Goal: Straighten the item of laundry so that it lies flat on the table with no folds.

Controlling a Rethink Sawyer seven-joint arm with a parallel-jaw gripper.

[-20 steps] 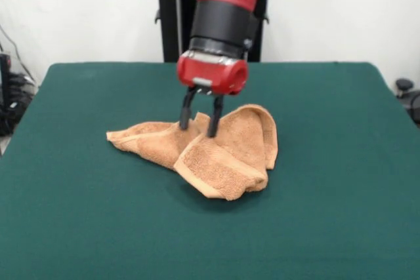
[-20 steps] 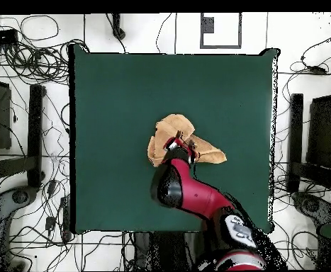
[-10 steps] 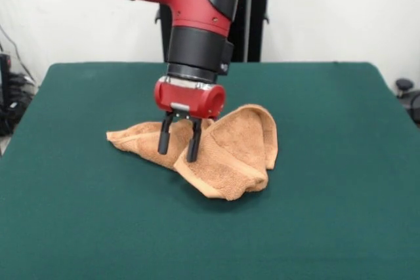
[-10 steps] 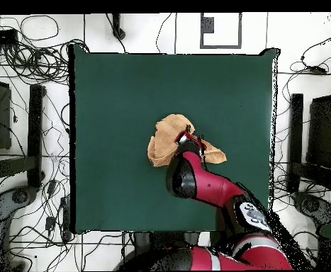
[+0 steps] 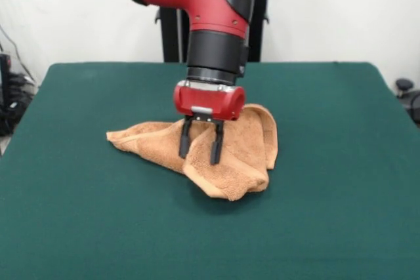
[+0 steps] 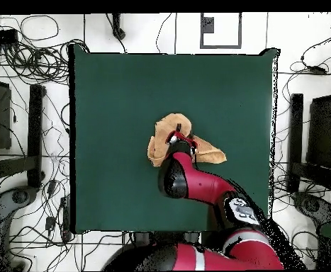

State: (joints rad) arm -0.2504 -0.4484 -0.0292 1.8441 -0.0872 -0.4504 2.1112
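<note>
The towel lies crumpled near the middle of the tabletop, right under the tool, with a thick folded lobe on one side of it and a flatter tail trailing out on the other. The tool's two fingers stand apart, holding nothing, their tips down at the cloth. Half a second ago it hung over the tail; it has since shifted across toward the folded lobe, probably lining up a pinch there. No fold is undone yet.
</note>
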